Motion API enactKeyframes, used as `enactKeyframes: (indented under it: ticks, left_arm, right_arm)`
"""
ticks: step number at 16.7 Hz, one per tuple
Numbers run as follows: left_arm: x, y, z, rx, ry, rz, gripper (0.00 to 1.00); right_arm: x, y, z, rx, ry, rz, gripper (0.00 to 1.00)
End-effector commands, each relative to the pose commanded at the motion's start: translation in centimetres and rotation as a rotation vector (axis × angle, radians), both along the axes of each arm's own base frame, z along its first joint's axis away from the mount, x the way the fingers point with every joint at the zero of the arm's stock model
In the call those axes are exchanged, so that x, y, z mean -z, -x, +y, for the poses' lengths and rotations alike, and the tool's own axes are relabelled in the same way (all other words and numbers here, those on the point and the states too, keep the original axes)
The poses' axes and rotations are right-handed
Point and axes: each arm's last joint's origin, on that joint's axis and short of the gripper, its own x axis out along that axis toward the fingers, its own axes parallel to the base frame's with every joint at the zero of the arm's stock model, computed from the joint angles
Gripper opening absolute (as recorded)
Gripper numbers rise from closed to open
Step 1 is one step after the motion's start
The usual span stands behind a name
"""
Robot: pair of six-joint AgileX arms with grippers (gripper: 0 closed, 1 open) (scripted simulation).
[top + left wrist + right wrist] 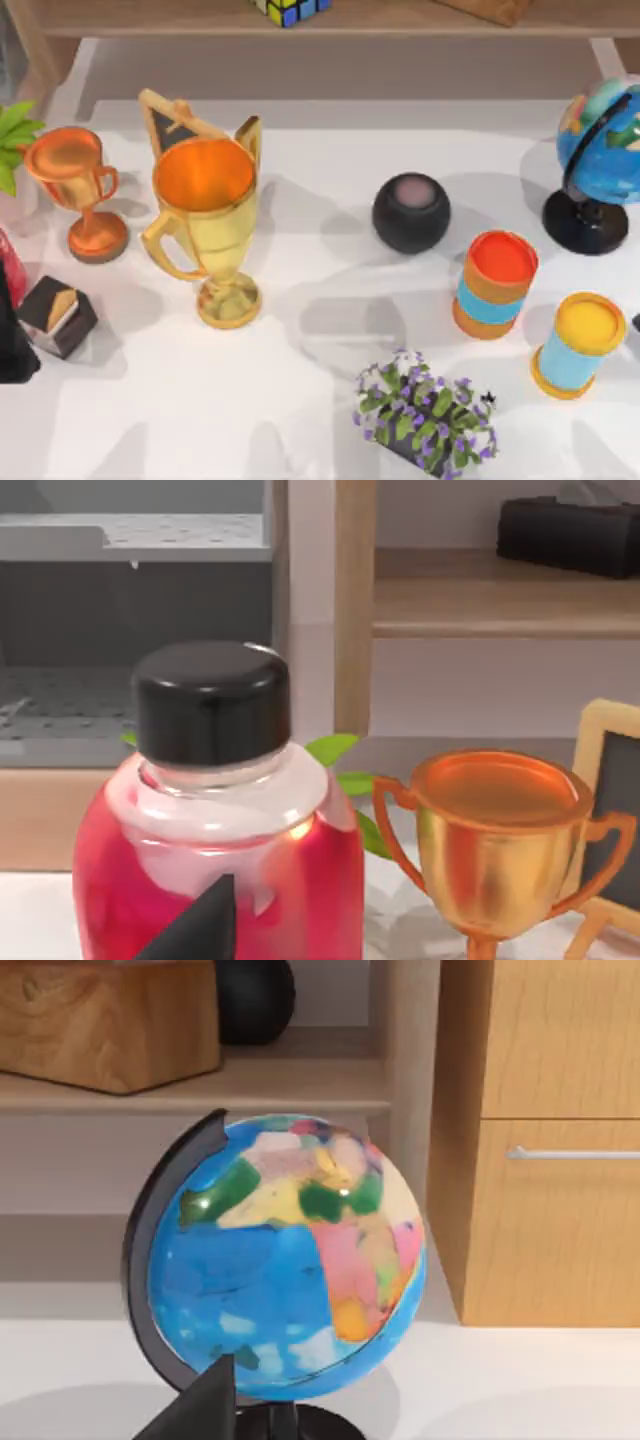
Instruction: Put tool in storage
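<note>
One small black-and-tan block [57,315], perhaps the tool, beside left pincer [195,930], right pincer [195,1410] by globe [290,1270], both openings unclear

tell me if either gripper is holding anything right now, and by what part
It cannot be told: the left wrist view faces a red bottle, the right wrist view a globe, and neither shows a hold.

At the table's right edge the globe [600,150] is cut off by the frame. At the left edge, the red bottle [8,268] and the green plant [12,135] show only slivers. On the far shelf, 1 puzzle cube [290,9] is cropped at the top. The flower planter [425,415] runs past the near edge.
</note>
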Motion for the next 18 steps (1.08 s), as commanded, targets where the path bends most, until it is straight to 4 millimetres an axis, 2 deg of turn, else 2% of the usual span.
enactKeyframes:
  ticks: [4, 7, 10, 12, 14, 16, 18]
  left_arm:
    - [0.0, 0.0, 0.0, 0.0, 0.0, 0.0, 1.0]
    - [0.0, 0.0, 0.0, 0.0, 0.0, 0.0, 1.0]
    - [0.0, 0.0, 0.0, 0.0, 0.0, 0.0, 1.0]
    - [0.0, 0.0, 0.0, 0.0, 0.0, 0.0, 1.0]
    - [0.0, 0.0, 0.0, 0.0, 0.0, 0.0, 1.0]
    - [0.0, 0.0, 0.0, 0.0, 0.0, 0.0, 1.0]
    - [0.0, 0.0, 0.0, 0.0, 0.0, 0.0, 1.0]
  right_arm:
    - [-0.7, -0.1, 0.0, -0.005, 0.028, -0.015, 1.0]
    - [-3.3, -0.6, -0.2, -0.013, 0.136, -0.055, 1.0]
    - [-6.5, -2.4, -0.6, -0.008, 0.306, -0.083, 1.0]
    - [-8.5, -4.6, -1.2, 0.002, 0.442, -0.087, 1.0]
    - [-10.0, -7.7, -2.2, 0.013, 0.589, -0.081, 1.0]
    - [-10.7, -11.5, -3.7, 0.022, 0.74, -0.066, 1.0]
    - [-10.1, -15.6, -5.7, 0.027, 0.889, -0.047, 1.0]
